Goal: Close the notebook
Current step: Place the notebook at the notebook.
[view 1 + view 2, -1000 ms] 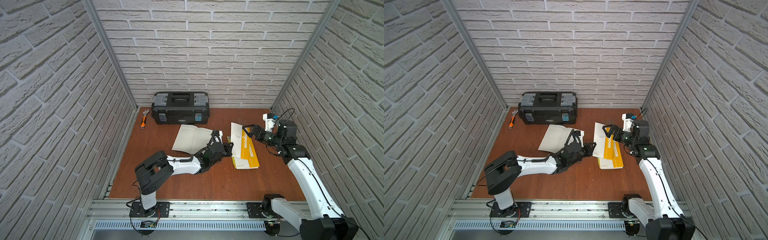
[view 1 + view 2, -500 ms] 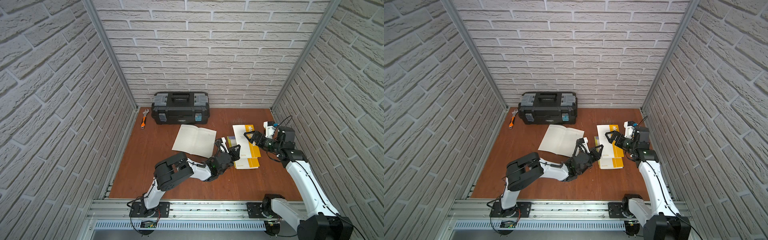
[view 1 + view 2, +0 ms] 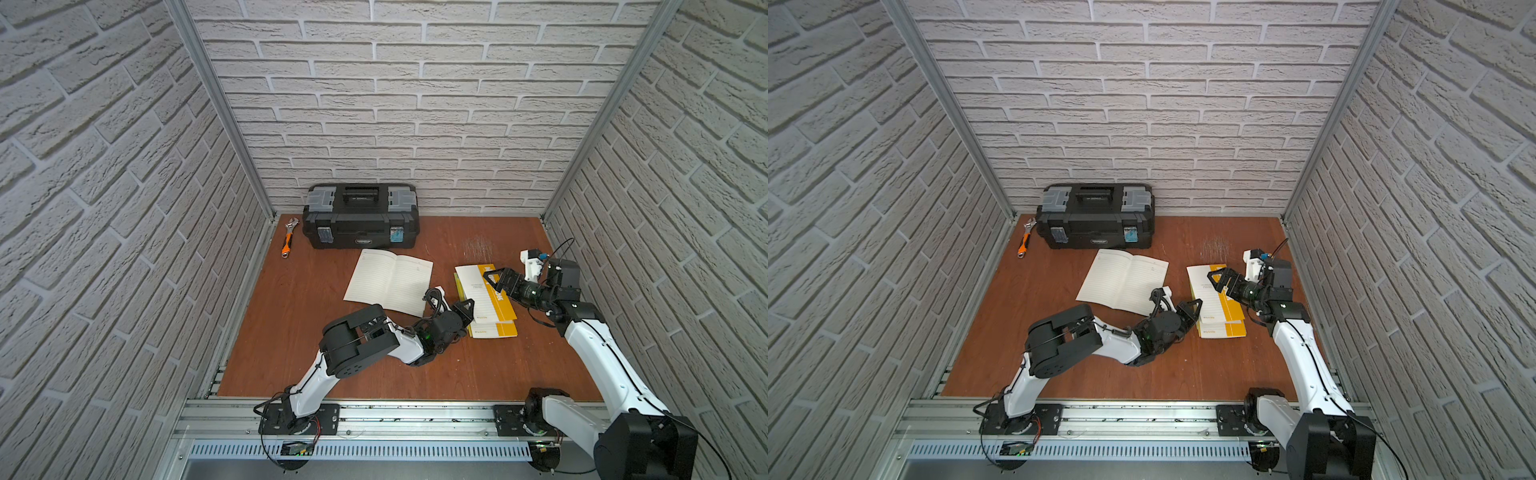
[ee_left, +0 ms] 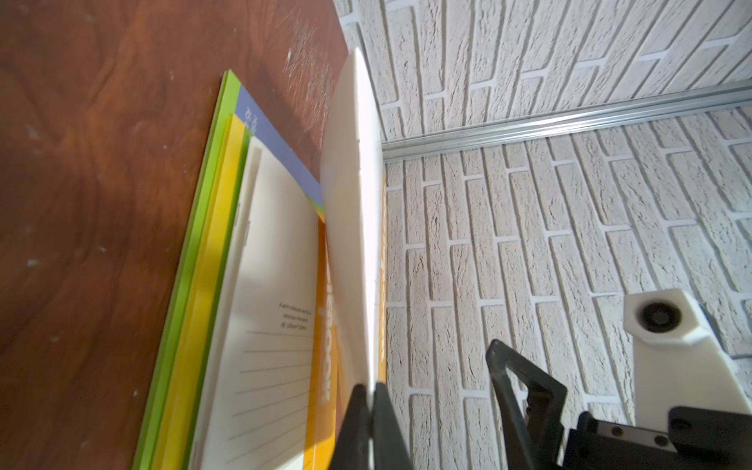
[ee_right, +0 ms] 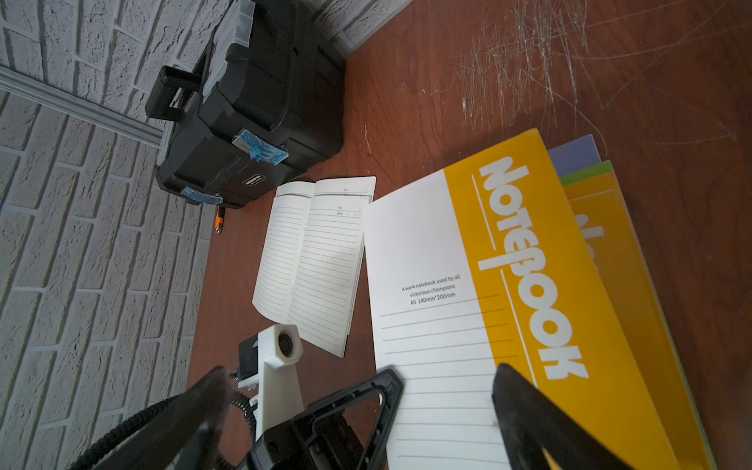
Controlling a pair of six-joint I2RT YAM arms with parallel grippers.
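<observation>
left hand point(image 4: 369, 392) clamps top notebook point(image 5: 427, 244); one toolbox point(image 3: 360, 216), one wrench point(image 3: 288, 239).

Against back wall, toolbox point(image 3: 360, 216), wrench point(image 3: 288, 238) just left of it. Before toolbox, open notebook point(image 3: 388, 280). Right of that, stack point(image 3: 496, 330), top notebook point(image 3: 478, 297) on it.

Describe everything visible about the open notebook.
The open notebook lies face up on the wooden table, spread at the spine, showing two cream lined pages with small printed headers; the page edges on one side fan slightly. It sits in front of the black toolbox, apart from the yellow notebook stack. Nothing lies on it or grips it.
</observation>
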